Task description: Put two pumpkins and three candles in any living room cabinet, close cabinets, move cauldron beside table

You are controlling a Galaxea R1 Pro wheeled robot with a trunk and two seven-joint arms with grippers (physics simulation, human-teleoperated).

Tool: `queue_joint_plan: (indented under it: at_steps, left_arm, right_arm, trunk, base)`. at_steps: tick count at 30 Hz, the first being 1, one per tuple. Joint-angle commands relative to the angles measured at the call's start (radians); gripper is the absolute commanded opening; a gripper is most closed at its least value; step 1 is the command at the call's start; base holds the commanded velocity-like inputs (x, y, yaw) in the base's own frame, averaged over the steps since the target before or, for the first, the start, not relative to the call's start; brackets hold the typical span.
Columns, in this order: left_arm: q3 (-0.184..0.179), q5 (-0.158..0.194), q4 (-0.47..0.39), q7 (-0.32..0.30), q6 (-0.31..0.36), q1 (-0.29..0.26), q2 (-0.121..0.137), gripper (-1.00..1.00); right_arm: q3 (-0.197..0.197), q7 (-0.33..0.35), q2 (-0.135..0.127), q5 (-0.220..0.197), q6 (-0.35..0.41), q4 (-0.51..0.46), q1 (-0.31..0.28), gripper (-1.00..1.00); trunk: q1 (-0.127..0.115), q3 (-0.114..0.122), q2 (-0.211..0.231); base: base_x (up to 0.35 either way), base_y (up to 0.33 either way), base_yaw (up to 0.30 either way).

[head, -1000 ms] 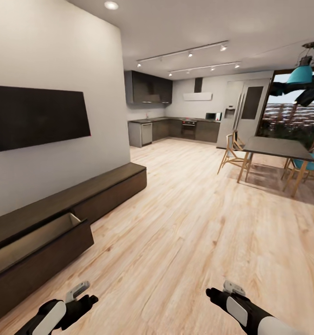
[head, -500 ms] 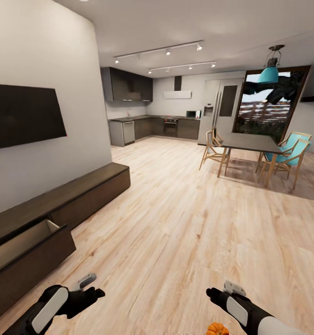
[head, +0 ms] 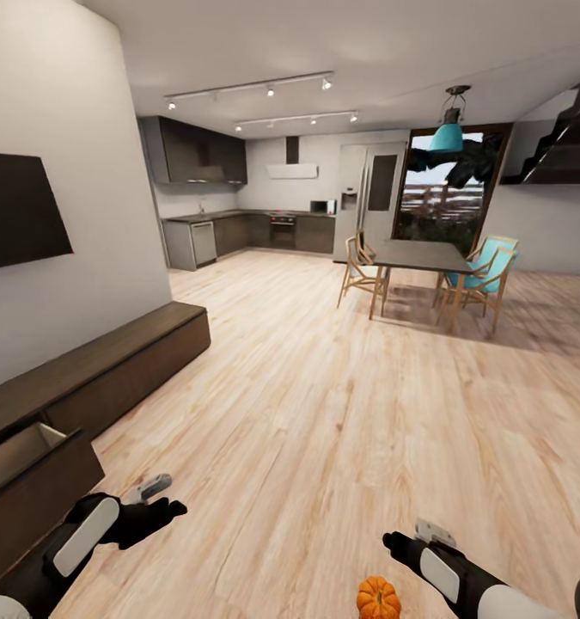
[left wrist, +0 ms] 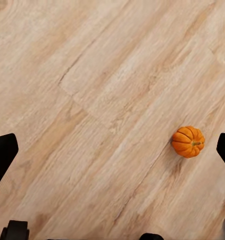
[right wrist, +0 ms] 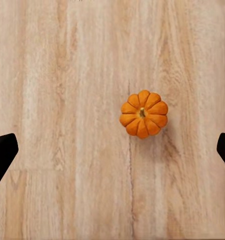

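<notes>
A small ribbed orange pumpkin (head: 378,598) with a short stem is seen lying on the wooden floor (head: 341,413), between both arms. The dark cabinet (head: 100,378) along the wall has one drawer (head: 32,481) pulled out. The left claw (head: 156,503) and right claw (head: 410,537) are spread wide, nothing held.

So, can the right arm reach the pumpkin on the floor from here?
Probably yes. The pumpkin lies on bare floor below the open right tool, with nothing between them; the arm must only go down.
</notes>
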Motion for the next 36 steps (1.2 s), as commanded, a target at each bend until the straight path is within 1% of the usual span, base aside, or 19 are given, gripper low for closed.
queue_joint_plan:
  at_steps: [1, 2, 4, 11, 15, 17, 19, 25, 36]
  left_arm:
    - [-0.003, 0.011, -0.002, 0.009, 0.000, -0.001, 0.005, 1.00]
    - [-0.003, 0.010, -0.001, 0.010, 0.001, -0.003, 0.014, 1.00]
    - [-0.003, 0.010, -0.002, 0.010, 0.001, -0.004, 0.020, 1.00]
    - [-0.003, 0.010, -0.004, 0.010, 0.001, -0.004, 0.024, 1.00]
    - [-0.003, 0.010, -0.004, 0.009, 0.001, -0.004, 0.026, 1.00]
    - [-0.003, 0.010, -0.004, 0.009, 0.001, -0.004, 0.026, 1.00]
    - [-0.003, 0.010, -0.004, 0.008, 0.001, -0.004, 0.027, 1.00]
    - [-0.003, 0.010, -0.004, 0.008, 0.001, -0.004, 0.028, 1.00]
    - [-0.003, 0.011, -0.007, 0.008, 0.002, -0.004, 0.028, 1.00]
  right_arm:
    - [0.007, -0.008, -0.001, -0.006, 0.004, -0.003, 0.000, 1.00]
    - [0.007, -0.008, -0.001, -0.007, 0.004, -0.003, 0.000, 1.00]
    - [0.007, -0.008, -0.001, -0.007, 0.004, -0.003, 0.000, 1.00]
    - [0.007, -0.008, -0.003, -0.006, -0.004, -0.003, 0.000, 1.00]
    - [0.009, -0.017, -0.001, -0.001, -0.063, -0.003, 0.000, 1.00]
    - [0.010, -0.018, 0.001, 0.000, -0.074, 0.007, 0.000, 1.00]
    - [0.011, -0.017, 0.003, 0.000, -0.079, 0.024, 0.000, 1.00]
    - [0.012, -0.016, 0.005, 0.001, -0.087, 0.038, 0.000, 1.00]
    - [0.013, -0.017, 0.006, 0.002, -0.106, 0.039, 0.000, 1.00]
  trunk:
    - [0.000, -0.002, -0.001]
    - [0.000, -0.003, -0.001]
    - [0.000, -0.005, -0.001]
    - [0.000, -0.011, -0.001]
    - [0.000, -0.012, -0.001]
    - [0.000, -0.012, -0.001]
    - [0.000, -0.012, -0.001]
    - [0.000, -0.012, -0.001]
    - [0.000, -0.012, -0.001]
  base:
    - [0.000, 0.000, -0.244]
    - [0.000, 0.000, -0.240]
    - [0.000, 0.000, -0.234]
    - [0.000, 0.000, -0.191]
    - [0.140, 0.000, -0.029]
    - [0.294, 0.003, -0.005]
    - [0.311, 0.059, -0.002]
    - [0.258, 0.143, -0.001]
    - [0.019, 0.058, 0.000]
